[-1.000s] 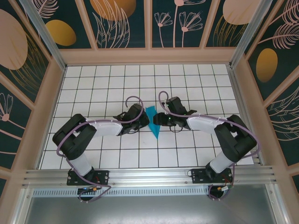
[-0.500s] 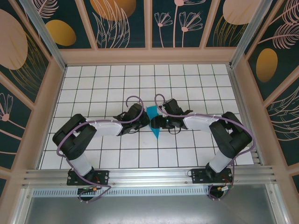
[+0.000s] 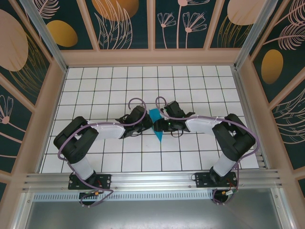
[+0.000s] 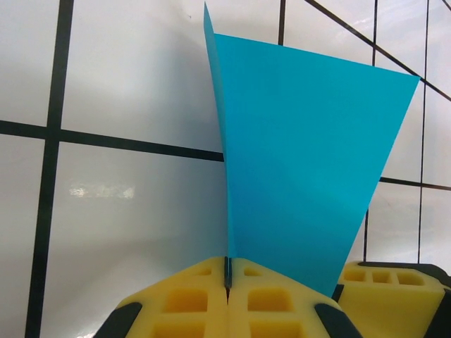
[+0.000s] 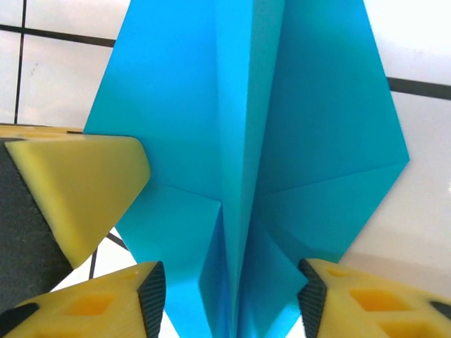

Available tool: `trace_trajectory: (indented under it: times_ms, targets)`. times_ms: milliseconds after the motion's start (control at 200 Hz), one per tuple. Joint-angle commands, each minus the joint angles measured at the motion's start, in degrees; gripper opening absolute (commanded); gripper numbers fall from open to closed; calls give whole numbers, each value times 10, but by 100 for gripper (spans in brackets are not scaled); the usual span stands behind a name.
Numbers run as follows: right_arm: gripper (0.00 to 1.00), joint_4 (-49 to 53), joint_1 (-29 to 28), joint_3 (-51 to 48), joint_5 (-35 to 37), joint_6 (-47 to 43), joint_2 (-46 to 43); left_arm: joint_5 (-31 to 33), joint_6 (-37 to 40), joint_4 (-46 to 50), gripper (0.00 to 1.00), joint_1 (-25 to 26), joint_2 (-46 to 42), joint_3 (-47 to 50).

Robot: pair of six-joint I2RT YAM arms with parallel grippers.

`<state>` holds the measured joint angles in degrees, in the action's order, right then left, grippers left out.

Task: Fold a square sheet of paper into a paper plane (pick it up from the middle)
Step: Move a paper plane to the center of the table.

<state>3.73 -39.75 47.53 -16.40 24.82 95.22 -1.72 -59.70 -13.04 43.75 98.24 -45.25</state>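
A narrow teal-blue paper plane is held upright at the middle of the bench, a glossy white surface ruled with black grid lines. The paper is thin, matte and smooth, and it tapers to a point toward the near edge. In the right wrist view the paper plane is seen with a sharp centre crease and angled flaps to either side.

The left fingers (yellow ribbed pads) are pressed tightly together on the lower edge of the paper plane. The right fingers are spread apart, with the creased end of the paper standing between them; contact with it cannot be told.

Compared with a second ago, the right arm has been drawn leftward, closer to the paper, while the left arm and the paper have been kept in place.
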Motion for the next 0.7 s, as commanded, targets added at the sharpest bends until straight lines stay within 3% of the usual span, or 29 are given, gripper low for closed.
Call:
trace_trajectory:
  times_ms: [0,210,295,460,696]
  targets:
    - [48,4,-5,12,-10,-7,6,-9,-2,5,0,-5,-4,-8]
    - [38,18,-8,24,5,0,28,-10,-2,5,0,-5,-5,-8]
    - [28,23,-8,30,14,5,32,-8,-2,7,1,-5,-8,-8]
    - [8,43,-8,38,62,14,18,16,5,35,20,-6,-27,-16]
    - [6,118,-7,54,170,10,-12,78,21,102,56,-18,-71,-23]
